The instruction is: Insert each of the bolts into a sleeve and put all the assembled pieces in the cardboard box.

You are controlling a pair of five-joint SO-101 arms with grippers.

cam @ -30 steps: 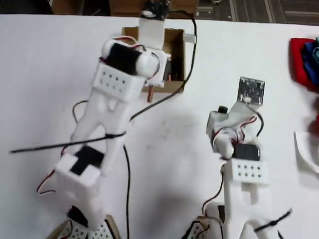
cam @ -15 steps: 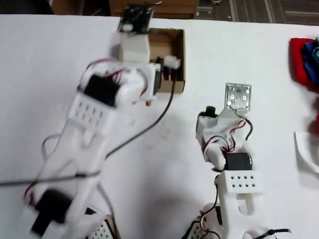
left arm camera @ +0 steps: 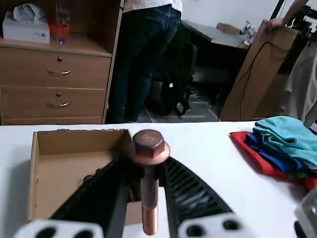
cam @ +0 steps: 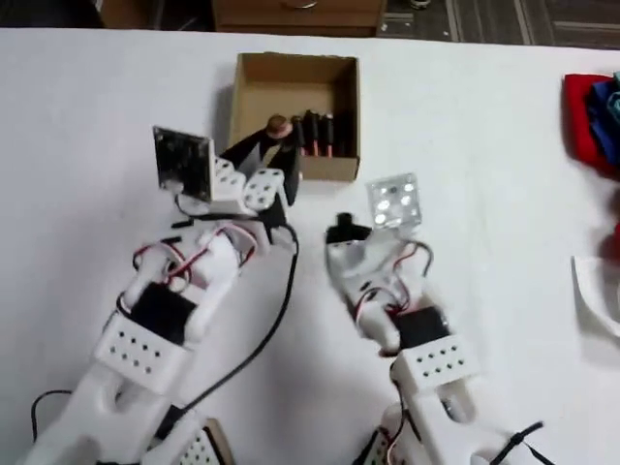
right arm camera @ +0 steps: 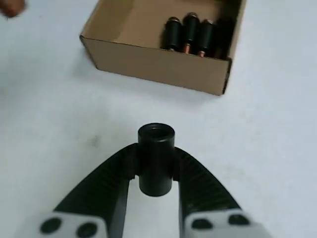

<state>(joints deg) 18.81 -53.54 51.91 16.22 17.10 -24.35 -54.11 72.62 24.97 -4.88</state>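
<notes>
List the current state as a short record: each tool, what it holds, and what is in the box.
Left tool: shut on bolt, held upright, head up
Right tool: shut on sleeve, upright, open end up
Bolt and sleeve: apart, not yet joined
Cardboard box: open, on the table beyond both tools
Assembled pieces: several, lying side by side against one wall of the box
</notes>
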